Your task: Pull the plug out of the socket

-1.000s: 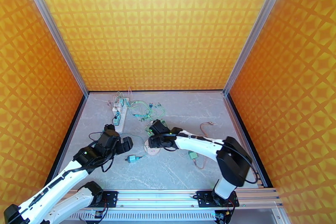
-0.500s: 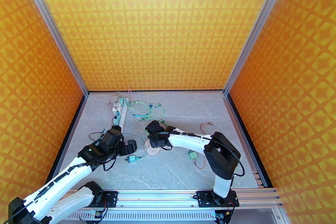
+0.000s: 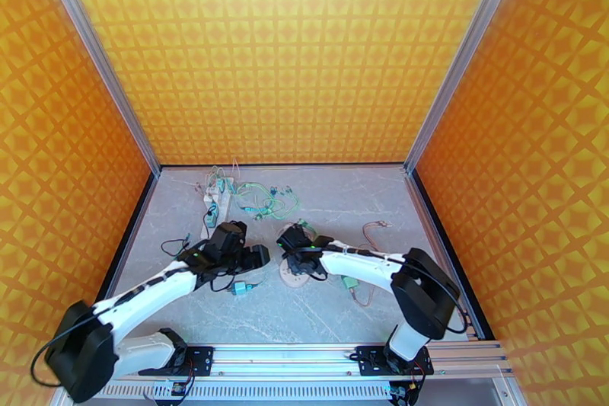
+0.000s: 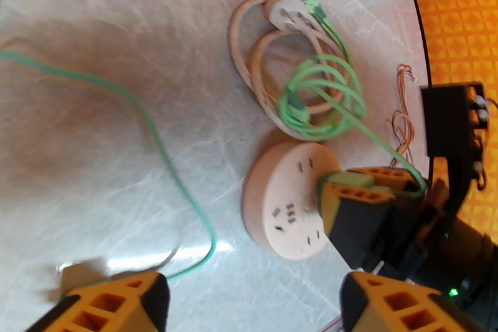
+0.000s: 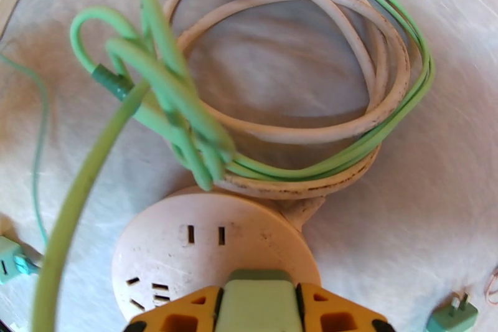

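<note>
A round cream socket (image 5: 187,252) lies on the grey table, also seen as the socket (image 3: 295,273) in the top view. A green plug (image 5: 258,299) stands on its face, and my right gripper (image 5: 258,314) is shut on that plug. From the left wrist the same plug (image 4: 348,179) sits between the right arm's orange fingers (image 4: 364,197). Its green cable (image 5: 81,202) loops away over a coiled white cord (image 5: 348,53). My left gripper (image 4: 255,308) is open, just left of the socket, its fingers (image 4: 112,302) holding nothing. From above, the left gripper (image 3: 257,255) faces the right gripper (image 3: 293,241).
A loose green plug (image 3: 242,288) lies below the left gripper. Another green plug (image 3: 349,282) and a thin brown wire (image 3: 374,231) lie right of the socket. A white power strip (image 3: 215,206) with tangled green cables (image 3: 263,202) sits at the back left.
My left gripper has swung right, close to the socket. The right gripper and the socket have shifted a little to the right.
</note>
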Controlling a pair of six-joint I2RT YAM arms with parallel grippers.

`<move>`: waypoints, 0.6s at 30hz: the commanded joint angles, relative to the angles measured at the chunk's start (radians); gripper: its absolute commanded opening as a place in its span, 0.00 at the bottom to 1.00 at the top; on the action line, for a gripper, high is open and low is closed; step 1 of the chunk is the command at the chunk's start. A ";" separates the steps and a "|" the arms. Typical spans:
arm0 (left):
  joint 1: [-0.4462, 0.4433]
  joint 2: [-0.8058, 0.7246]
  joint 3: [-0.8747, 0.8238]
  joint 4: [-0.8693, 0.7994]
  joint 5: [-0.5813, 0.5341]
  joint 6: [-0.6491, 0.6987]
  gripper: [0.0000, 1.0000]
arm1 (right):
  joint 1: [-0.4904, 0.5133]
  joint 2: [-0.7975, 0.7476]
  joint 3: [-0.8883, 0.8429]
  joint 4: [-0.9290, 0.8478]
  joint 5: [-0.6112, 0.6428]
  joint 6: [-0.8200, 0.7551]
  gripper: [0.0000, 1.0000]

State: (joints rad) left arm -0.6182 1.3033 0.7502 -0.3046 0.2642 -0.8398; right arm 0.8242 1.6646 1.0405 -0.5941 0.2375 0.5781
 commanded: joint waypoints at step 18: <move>-0.089 0.392 0.122 0.221 0.193 -0.023 0.48 | -0.043 -0.010 -0.026 0.155 -0.100 0.044 0.23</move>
State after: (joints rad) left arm -0.6945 1.6695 0.8406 -0.0925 0.4213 -0.8825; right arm 0.7830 1.6344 0.9897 -0.4961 0.1669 0.6033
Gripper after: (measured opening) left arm 0.477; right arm 0.285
